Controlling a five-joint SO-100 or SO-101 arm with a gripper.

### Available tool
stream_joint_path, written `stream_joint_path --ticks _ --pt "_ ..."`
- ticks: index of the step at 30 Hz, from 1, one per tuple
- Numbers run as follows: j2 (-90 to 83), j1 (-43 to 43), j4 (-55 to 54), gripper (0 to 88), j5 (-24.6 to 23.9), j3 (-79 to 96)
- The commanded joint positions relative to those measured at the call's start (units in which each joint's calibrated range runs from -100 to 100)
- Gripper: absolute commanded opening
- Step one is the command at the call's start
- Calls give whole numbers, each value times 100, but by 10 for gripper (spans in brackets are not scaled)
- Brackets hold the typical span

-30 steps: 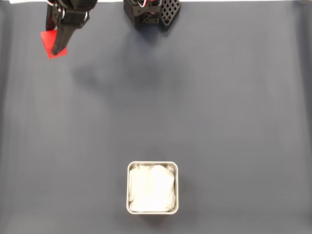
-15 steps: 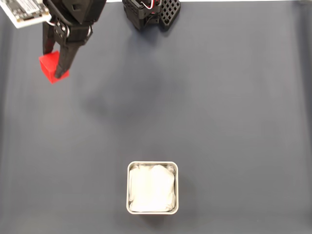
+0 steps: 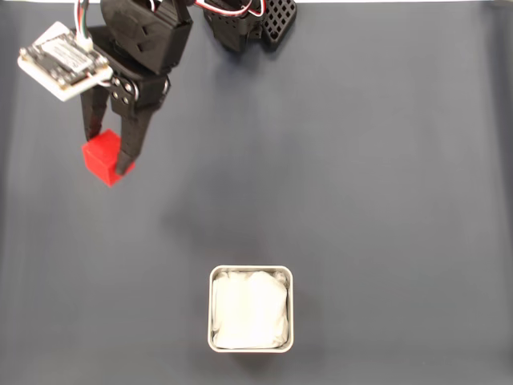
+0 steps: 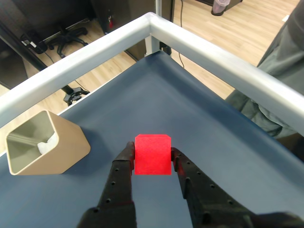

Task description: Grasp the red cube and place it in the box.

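In the wrist view, the black jaws (image 4: 152, 154) are clamping the red cube (image 4: 152, 154) between their tips, one finger pressing each side face. Beyond it the dark blue surface (image 4: 156, 104) is stretching toward a pale metal rail (image 4: 95, 52), and the box (image 4: 42, 142) is sitting well apart at the left. In the fixed view the cube (image 3: 103, 156) is hanging at upper left, the box (image 3: 251, 309) lying near the bottom centre.

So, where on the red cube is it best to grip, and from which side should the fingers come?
Grip the red cube on two opposite flat side faces, coming from above. The gripper already does this: one finger sits on each side face. The faces are plain and parallel, so the fingers probably seat flat.
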Motion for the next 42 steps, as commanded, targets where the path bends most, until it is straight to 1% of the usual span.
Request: stream_joint_path --ticks 1,12,29,42 --pt "74 -237 -204 48 10 -403" --pt "741 -834 -679 48 93 -795" --pt "2067 -1473 -1228 48 181 -1781" --pt "2665 -1963 -1384 47 239 -2346"
